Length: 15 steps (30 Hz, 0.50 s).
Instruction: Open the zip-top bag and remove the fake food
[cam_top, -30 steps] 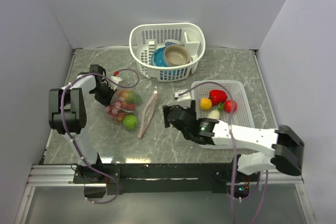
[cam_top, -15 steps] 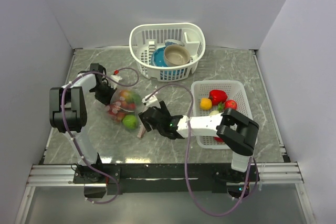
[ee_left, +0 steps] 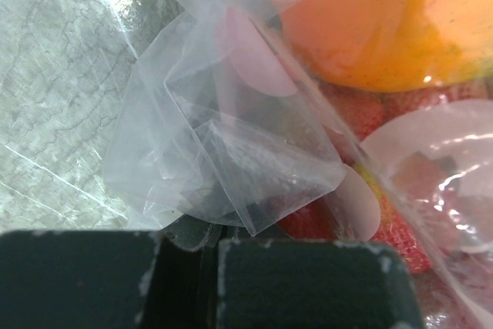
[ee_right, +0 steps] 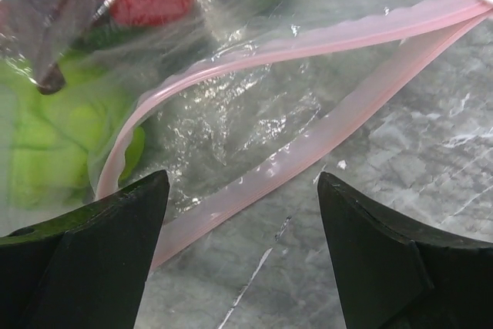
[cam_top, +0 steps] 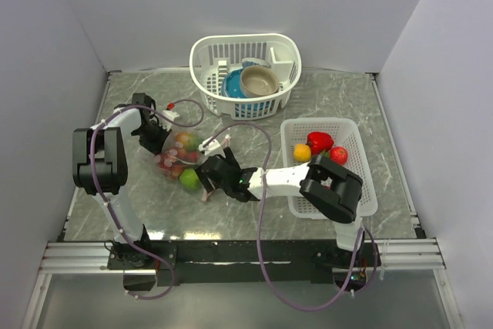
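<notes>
Two sets of jaws on one floppy pouch, and plenty can slip here. Left of centre in the overhead view, the zip-top bag [cam_top: 179, 158] lies on the worktop [cam_top: 339, 98] with the fake food [cam_top: 189, 179] bunched inside it. The left jaws are pressed together on a crumpled fold of clear film at the bag's upper-left end. Its wrist view shows only a thin pinch of plastic, with orange and red pieces bulging just beyond. The right jaws stand spread wide at the bag's lower-right end, over the pink zip strip [ee_right: 323, 36], which gapes in a loop. One lip runs across the gap between them, ungripped.

Risks, as I read them: that left pinch looks slight, so a hard tug from the right could pull the film free and send the whole bag sliding. If the right jaws close here, they may catch both lips and squeeze the mouth shut. Reaching in for the green piece, they could snag film and drag the bag along. Round glossy pieces may also roll off, short of the mesh tray [cam_top: 356, 130] at right centre.
</notes>
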Each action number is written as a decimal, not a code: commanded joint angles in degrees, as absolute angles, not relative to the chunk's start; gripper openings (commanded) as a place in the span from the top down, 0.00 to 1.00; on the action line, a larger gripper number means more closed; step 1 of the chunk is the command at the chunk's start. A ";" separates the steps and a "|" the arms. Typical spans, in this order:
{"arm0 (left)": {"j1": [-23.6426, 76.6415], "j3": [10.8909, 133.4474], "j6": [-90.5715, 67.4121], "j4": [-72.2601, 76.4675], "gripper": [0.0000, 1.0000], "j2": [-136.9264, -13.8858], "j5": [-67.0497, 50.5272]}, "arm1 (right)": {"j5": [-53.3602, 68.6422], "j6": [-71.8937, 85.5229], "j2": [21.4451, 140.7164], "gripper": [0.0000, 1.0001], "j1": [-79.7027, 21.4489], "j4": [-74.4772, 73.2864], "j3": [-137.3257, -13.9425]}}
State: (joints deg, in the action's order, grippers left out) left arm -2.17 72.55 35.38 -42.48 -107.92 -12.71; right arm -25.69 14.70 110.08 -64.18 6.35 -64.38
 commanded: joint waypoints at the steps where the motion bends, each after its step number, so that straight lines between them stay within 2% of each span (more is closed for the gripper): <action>1: -2.11 73.39 36.12 -43.07 0.99 -108.72 -12.83 | -26.37 15.03 106.45 0.13 -63.81 10.45 -62.23; 8: -2.02 74.18 35.42 -43.24 0.99 -109.60 -13.36 | -23.21 13.19 108.19 0.11 -63.81 14.32 -61.17; 15: -0.79 74.62 33.66 -42.63 0.99 -110.22 -11.43 | -13.01 10.29 108.54 0.03 -65.56 20.57 -63.71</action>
State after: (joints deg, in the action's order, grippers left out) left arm -1.91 73.76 34.85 -43.13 -108.92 -12.29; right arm -19.29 12.43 108.86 -64.25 14.59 -61.06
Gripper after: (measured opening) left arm 0.017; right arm 0.951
